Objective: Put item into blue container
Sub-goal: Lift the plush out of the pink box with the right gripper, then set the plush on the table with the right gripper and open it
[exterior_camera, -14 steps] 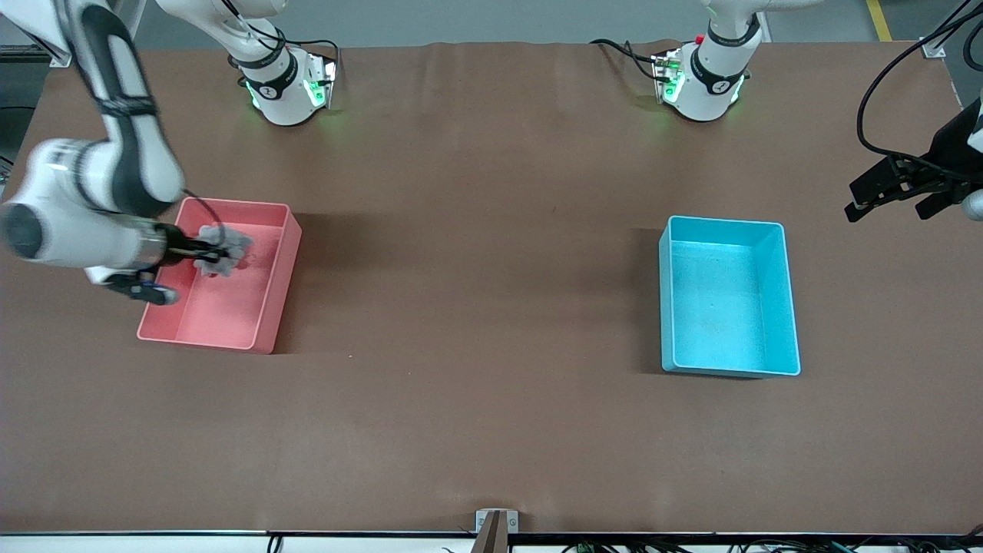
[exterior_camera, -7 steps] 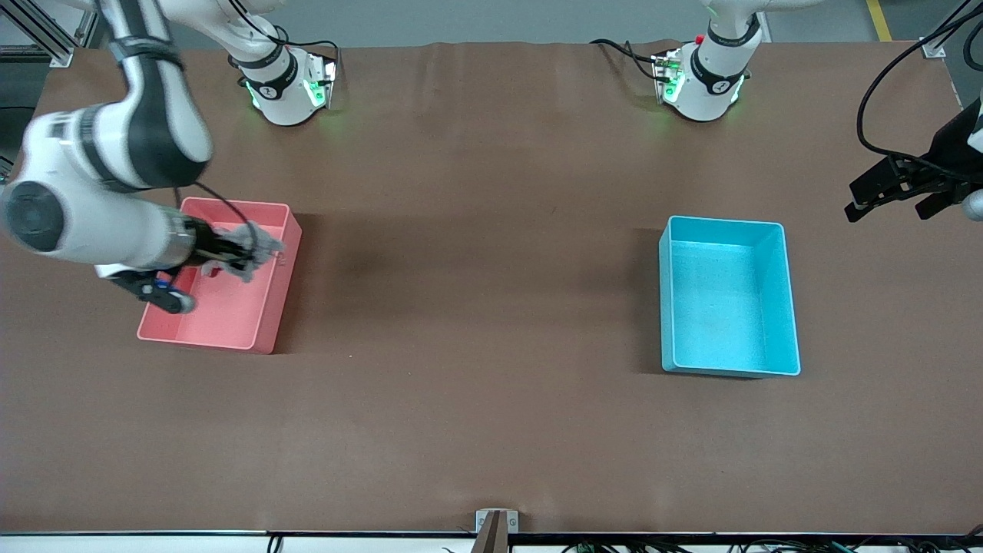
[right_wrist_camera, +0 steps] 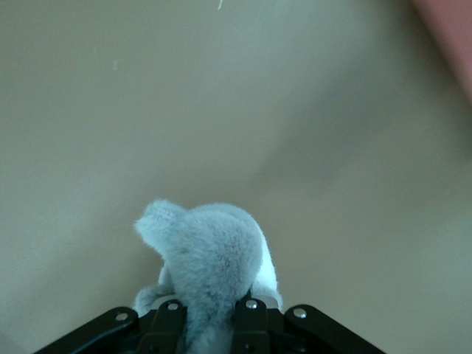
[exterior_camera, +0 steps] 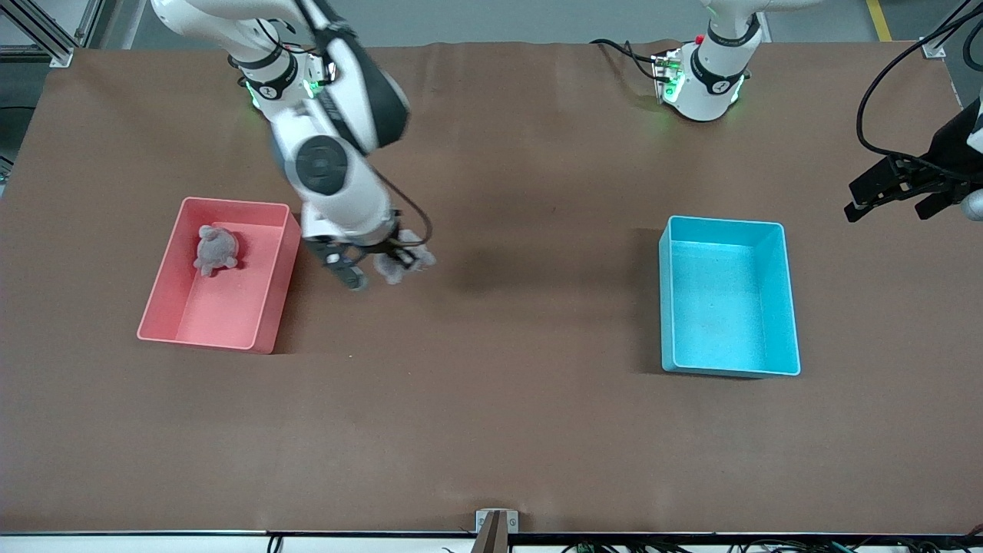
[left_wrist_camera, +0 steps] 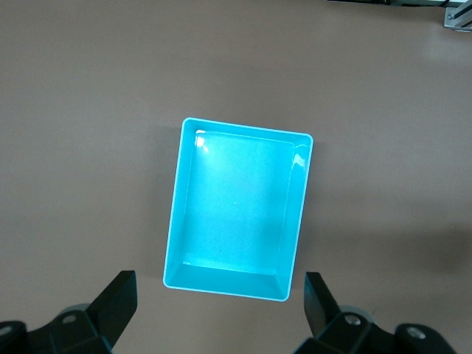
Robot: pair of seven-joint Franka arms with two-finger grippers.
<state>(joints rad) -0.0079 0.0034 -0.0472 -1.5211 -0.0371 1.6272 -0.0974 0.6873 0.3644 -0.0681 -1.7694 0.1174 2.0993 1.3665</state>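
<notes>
My right gripper hangs over the bare table between the two bins, just beside the pink bin. It is shut on a small grey plush toy. In the right wrist view the grey plush toy sticks out from between the fingers of the right gripper. The blue container stands empty toward the left arm's end of the table. My left gripper waits open in the air past the blue container at that end. In the left wrist view the left gripper shows its fingers spread wide, with the blue container below.
A second grey plush toy lies in the pink bin, in the part farther from the front camera. The pink bin's corner shows in the right wrist view. Brown table stretches bare between the bins.
My right arm lifted the plush out of the pink bin and swung it over the table toward the blue container. A second plush now shows in the pink bin. The left arm stayed still.
</notes>
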